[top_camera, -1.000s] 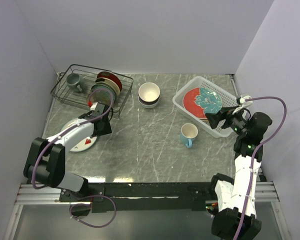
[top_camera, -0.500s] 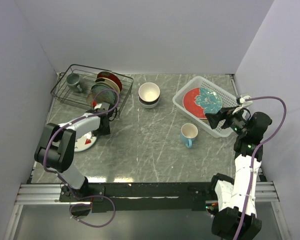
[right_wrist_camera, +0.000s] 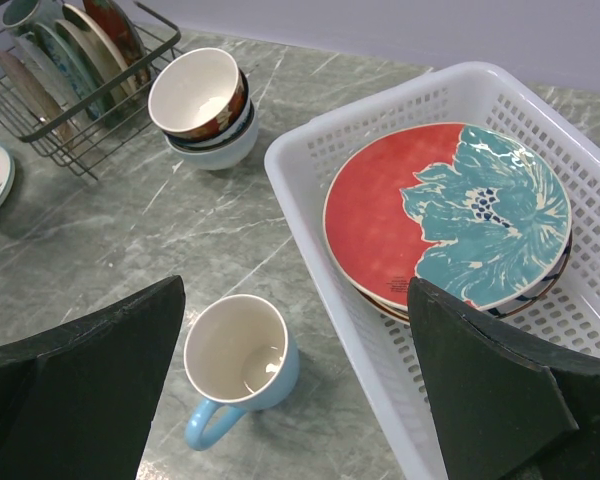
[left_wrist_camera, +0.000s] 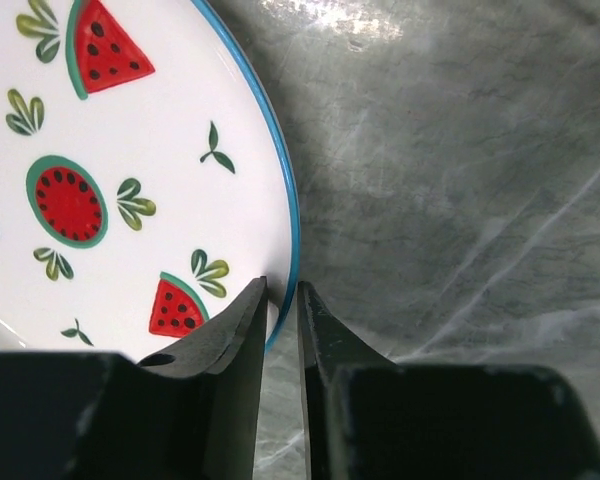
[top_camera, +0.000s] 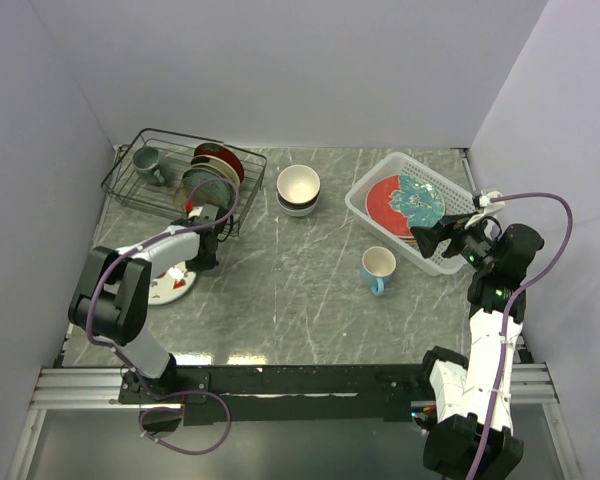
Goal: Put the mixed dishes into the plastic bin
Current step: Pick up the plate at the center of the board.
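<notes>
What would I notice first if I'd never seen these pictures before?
A watermelon plate fills the left wrist view, its blue rim between the fingers of the left gripper. On the right of the table, a red plate with a teal flower lies in the white basket, and a light blue mug stands beside it.

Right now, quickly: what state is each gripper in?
Left gripper: shut on the rim of the watermelon plate, one finger on either side.
Right gripper: open, holding nothing.
</notes>
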{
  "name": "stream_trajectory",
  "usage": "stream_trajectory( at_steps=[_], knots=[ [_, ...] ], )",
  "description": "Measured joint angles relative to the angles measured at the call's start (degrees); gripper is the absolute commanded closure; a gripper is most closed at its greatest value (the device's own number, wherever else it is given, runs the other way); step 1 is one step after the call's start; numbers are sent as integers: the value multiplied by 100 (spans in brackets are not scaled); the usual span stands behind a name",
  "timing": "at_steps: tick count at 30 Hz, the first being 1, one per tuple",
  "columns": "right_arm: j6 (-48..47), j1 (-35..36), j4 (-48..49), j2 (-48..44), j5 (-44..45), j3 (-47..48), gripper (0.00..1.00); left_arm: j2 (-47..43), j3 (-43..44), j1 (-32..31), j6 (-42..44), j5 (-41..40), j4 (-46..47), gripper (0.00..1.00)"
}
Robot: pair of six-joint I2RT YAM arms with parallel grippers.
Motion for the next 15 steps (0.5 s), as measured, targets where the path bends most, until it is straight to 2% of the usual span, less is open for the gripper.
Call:
stream_trajectory(
  at_steps=[4,12,15],
  knots=[
    [-2,0,2,0,-2,0,0,-103,-24,-103,-26,155,11,79],
    [-2,0,0,0,0,0,0,-330,-68,-1040,-293,531,-28,78],
    [-4,0,0,2,2,0,0,-330,-68,-1217,-345,560,-31,75]
  ],
)
